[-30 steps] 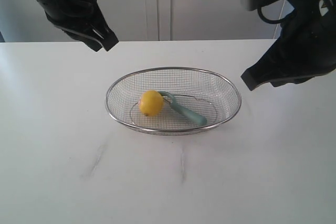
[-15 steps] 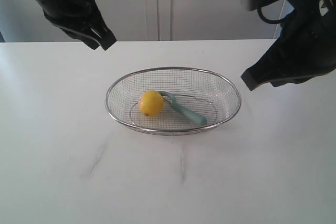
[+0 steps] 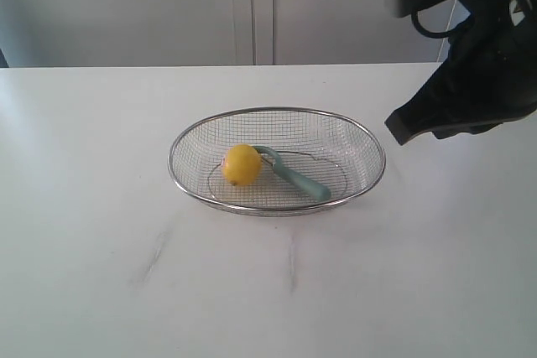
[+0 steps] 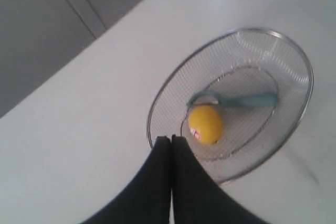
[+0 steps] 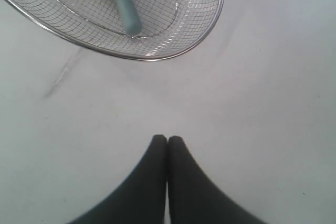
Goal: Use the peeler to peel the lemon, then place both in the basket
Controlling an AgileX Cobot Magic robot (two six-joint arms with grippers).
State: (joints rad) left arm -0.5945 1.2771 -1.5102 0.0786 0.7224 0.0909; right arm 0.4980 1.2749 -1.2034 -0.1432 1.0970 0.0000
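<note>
Yellow lemon touching teal peeler, both in mesh basket.

The lemon lies just beside the peeler inside the basket on the table.

Above the basket the way down is open; only the right tool hangs near its rim.

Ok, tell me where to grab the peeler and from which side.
Take the peeler by the free end of its handle, from above, closing across its narrow width. It lies flat in the basket with its head right by the lemon, so the handle end looks freest.
</note>
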